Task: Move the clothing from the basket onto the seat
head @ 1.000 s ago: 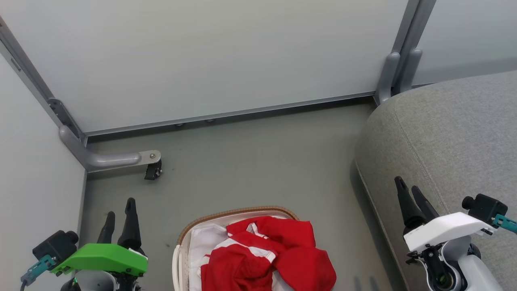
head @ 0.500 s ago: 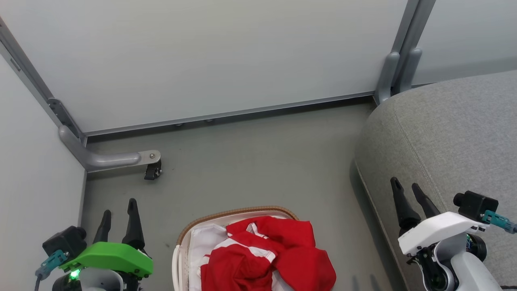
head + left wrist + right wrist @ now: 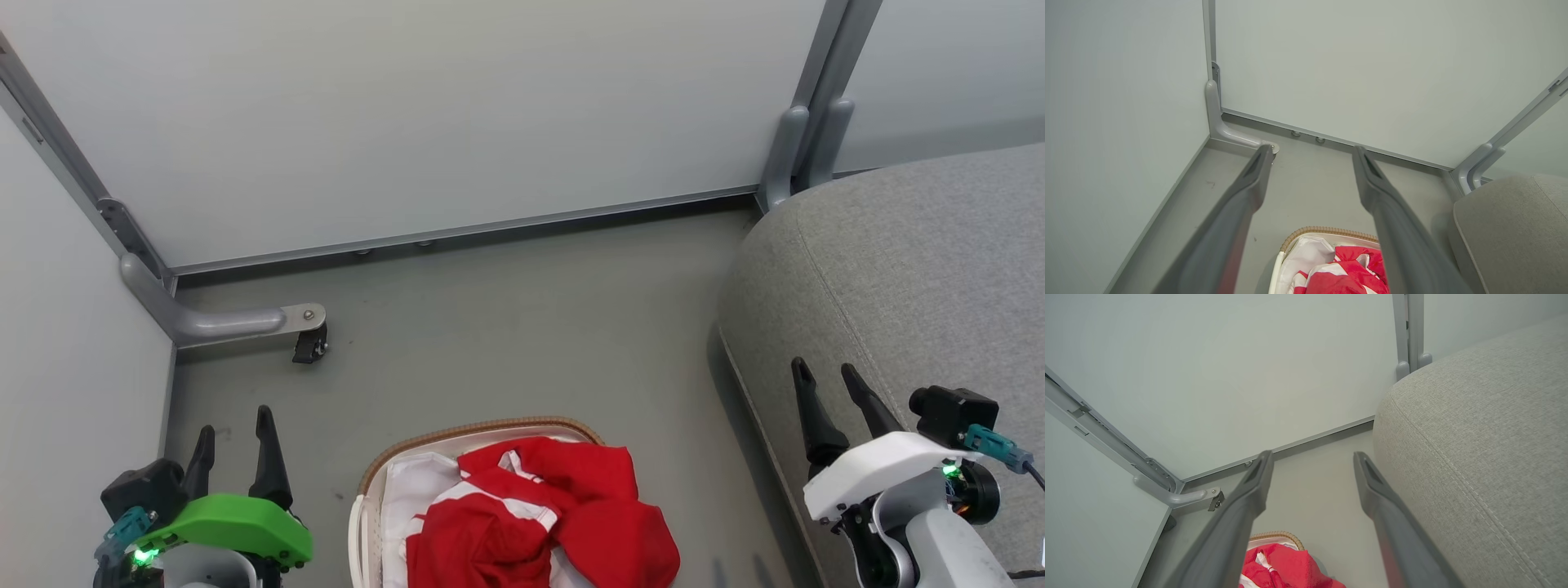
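Note:
Red clothing (image 3: 547, 523) with white stripes is heaped in the white basket (image 3: 482, 431), which stands on the floor at the bottom centre and has a brown woven rim and a white liner. The clothing (image 3: 1347, 273) and basket rim (image 3: 1327, 232) also show low in the left wrist view, and red cloth (image 3: 1286, 565) in the right wrist view. The grey seat (image 3: 922, 278) fills the right side. My left gripper (image 3: 232, 423) hangs open to the left of the basket. My right gripper (image 3: 824, 369) is open over the seat's front edge. Both hold nothing.
Pale partition panels (image 3: 408, 106) close off the back and left. A grey metal foot with a small castor (image 3: 309, 343) juts onto the floor at the left. Two upright posts (image 3: 804, 139) stand at the seat's far corner. Bare grey floor (image 3: 522, 327) lies beyond the basket.
Both grippers have stayed open. The left gripper has shifted slightly lower and right in view; the right has edged left. The clothing and basket stay still.

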